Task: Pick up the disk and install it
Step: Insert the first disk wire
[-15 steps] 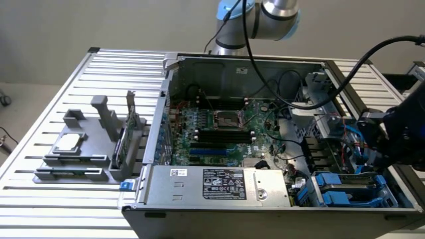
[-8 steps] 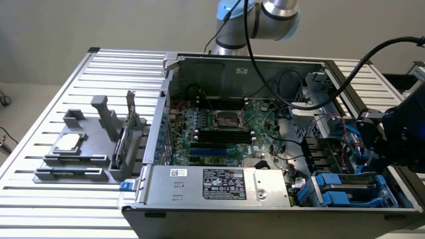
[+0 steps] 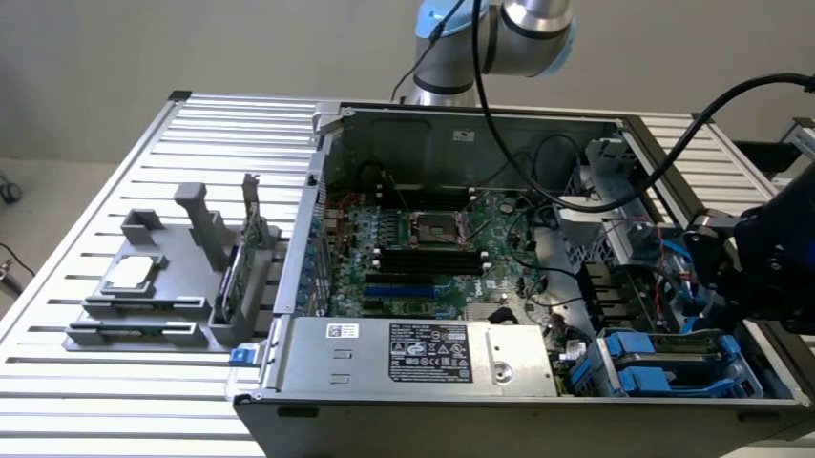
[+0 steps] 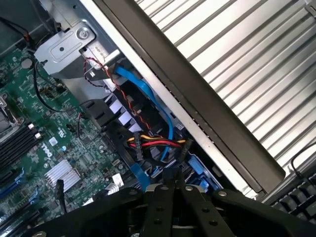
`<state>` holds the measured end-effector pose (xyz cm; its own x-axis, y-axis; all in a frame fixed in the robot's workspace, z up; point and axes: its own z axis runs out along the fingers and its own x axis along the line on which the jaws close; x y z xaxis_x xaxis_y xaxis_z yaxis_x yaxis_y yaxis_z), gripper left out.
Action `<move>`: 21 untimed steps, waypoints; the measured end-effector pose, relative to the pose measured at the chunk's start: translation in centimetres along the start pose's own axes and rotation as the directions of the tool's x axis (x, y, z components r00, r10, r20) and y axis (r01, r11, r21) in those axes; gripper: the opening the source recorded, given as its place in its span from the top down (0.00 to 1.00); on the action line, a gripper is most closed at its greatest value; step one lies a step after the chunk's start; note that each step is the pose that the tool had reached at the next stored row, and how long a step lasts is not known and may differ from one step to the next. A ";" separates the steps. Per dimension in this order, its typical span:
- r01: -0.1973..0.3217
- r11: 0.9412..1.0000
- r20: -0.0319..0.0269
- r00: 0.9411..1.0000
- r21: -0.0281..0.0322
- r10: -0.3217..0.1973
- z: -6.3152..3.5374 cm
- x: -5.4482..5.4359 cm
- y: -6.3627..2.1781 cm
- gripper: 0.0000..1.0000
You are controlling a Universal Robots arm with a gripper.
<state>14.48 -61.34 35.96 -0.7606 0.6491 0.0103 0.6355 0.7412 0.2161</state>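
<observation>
My black gripper (image 3: 708,279) hangs over the right side of the open computer case (image 3: 382,401), above its drive bays. In the wrist view its fingers (image 4: 163,197) meet tip to tip, so the gripper (image 4: 175,186) is shut with nothing between them. Bright blue carrier rails (image 3: 637,367) sit in the drive bay at the case's near right corner, and a blue piece (image 4: 196,167) shows just beyond the fingertips. I cannot tell whether the disk's metal body lies between those rails.
The motherboard (image 3: 421,258) fills the case floor, with a grey power supply box (image 3: 421,353) along the near edge. Red, yellow and blue cables (image 4: 153,142) cross under the gripper. A grey fixture (image 3: 153,305) holding a small square chip (image 3: 133,273) stands on the slatted table (image 3: 76,382) at the exterior view's left.
</observation>
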 end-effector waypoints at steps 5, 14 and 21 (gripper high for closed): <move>-0.034 0.999 0.004 0.999 0.000 0.034 0.29 0.0 -0.04 0.89; -0.101 0.995 0.014 0.995 -0.001 0.101 0.72 0.0 -0.14 0.89; -0.115 0.993 -0.001 0.993 0.018 0.115 0.79 -0.3 0.08 0.89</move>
<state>14.86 -61.34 35.21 -0.6827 0.7298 0.0364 0.7210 0.6647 0.1957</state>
